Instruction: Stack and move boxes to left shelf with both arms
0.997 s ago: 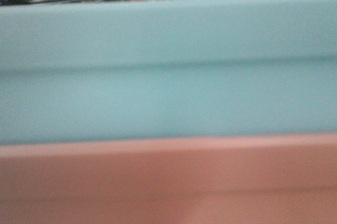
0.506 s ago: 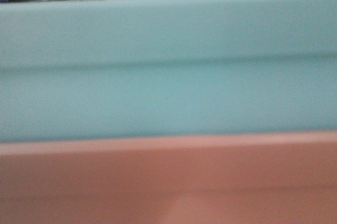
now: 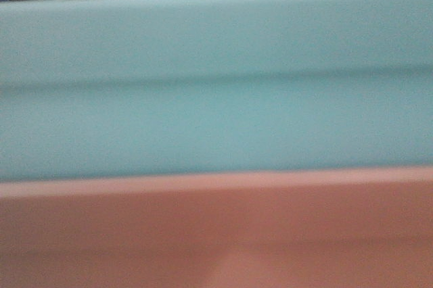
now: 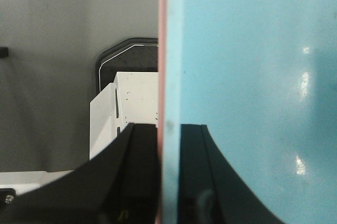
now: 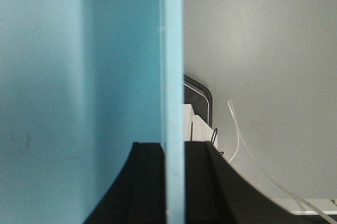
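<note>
Your left tool (image 4: 167, 129) is pinching the pink tub (image 3: 216, 234) and blue tub (image 3: 216, 85) walls together; your right tool (image 5: 172, 148) is pinching the blue tub's wall.

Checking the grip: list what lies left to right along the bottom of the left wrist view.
Black finger → pink tub edge → second finger → blue tub.

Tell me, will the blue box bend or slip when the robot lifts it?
Probably stiff: the blue box wall runs straight where the right gripper pinches it. Maybe slippery: its inside shows shiny glints beside the left gripper. Likely light: the walls look thin.
</note>
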